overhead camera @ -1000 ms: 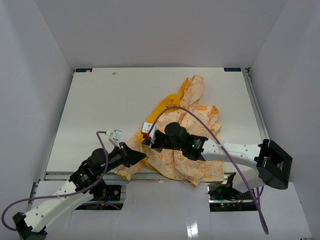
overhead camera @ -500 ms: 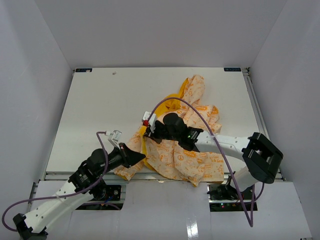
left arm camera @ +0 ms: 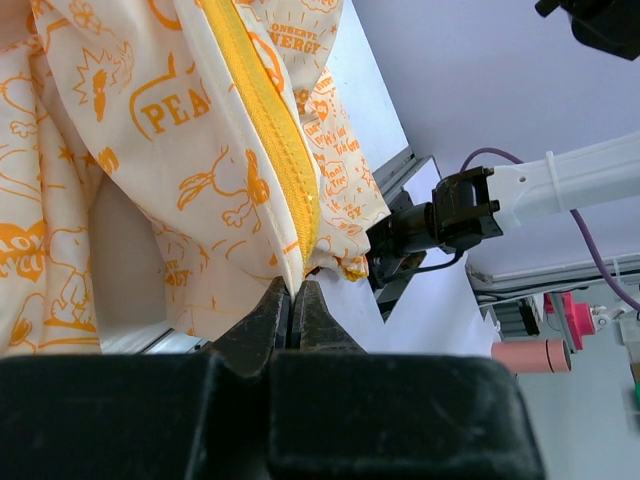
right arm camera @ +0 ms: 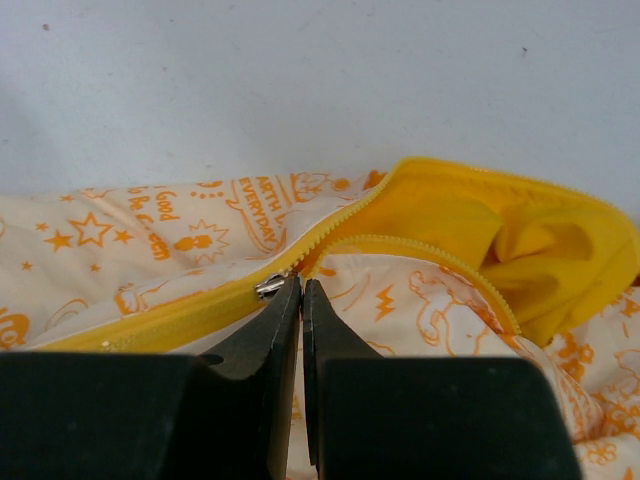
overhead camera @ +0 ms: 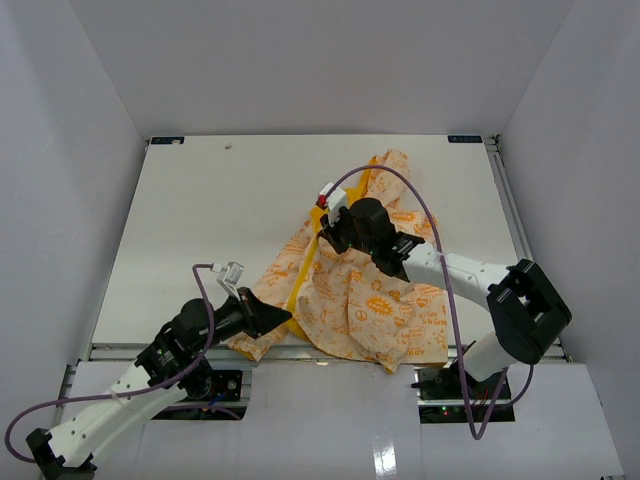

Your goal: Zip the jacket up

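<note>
The jacket (overhead camera: 375, 310) is lying on the counter (overhead camera: 200, 210) toward its near edge, the left end effector (left arm camera: 297, 300) is pinching its bottom zipper corner, and the right end effector (right arm camera: 301, 290) is pinching the zipper pull (right arm camera: 268, 288)

Bright, even, diffuse light fills the overhead view, leaving only faint soft shadows beside the jacket (overhead camera: 370, 300) on the pale counter (overhead camera: 200, 220) and a small glossy reflection at bottom centre. In the wrist views the left gripper (left arm camera: 295, 292) and right gripper (right arm camera: 301, 287) are near-black, underexposed masses along the bottom edge, while the fabric beyond is well lit, crisp in the left view, slightly soft in the right.
</note>
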Controlling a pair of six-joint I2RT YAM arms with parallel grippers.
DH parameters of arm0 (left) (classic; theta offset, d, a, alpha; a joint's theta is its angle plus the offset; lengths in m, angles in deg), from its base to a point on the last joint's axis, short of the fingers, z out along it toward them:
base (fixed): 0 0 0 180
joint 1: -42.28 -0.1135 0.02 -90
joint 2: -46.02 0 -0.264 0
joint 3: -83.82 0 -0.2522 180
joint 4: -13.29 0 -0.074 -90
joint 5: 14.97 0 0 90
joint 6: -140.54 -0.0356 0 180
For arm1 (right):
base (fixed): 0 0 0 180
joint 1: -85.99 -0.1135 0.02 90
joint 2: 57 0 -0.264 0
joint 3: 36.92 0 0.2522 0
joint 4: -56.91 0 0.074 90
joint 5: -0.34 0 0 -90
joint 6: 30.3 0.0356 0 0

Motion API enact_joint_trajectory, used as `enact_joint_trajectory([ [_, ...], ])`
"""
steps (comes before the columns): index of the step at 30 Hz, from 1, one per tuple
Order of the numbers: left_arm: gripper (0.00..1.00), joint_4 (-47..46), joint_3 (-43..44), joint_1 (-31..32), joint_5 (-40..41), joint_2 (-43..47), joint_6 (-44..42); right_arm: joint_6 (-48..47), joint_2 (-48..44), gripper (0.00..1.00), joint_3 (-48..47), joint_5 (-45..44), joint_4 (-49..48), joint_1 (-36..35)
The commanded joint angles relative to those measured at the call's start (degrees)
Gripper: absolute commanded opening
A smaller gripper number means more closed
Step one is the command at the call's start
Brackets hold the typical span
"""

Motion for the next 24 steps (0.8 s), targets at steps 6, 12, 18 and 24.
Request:
enact_joint_trajectory([
  [6, 0.0, 3.19, 3.22, 0.83, 0.29, -1.24, -0.93, 2.77, -0.73, 0.08, -6.19, -11.35, 1.36, 10.14],
  [12, 0.0, 9.28, 7.4, 0.79, 12.88, 1.53, -1.06, 3.22, 1.91, 0.08, -11.28, -9.79, 3.99, 15.47],
  [18, 0.0, 15.68, 14.05, 0.82, 26.65, 4.03, -1.31, 3.19, 5.37, 0.08, -13.65, -10.12, 3.9, 19.92],
  [24, 0.0, 21.58, 18.42, 0.79, 32.83, 4.95, -1.76, 4.62, 7.42, 0.08, -15.79, -9.05, 3.82, 24.9],
])
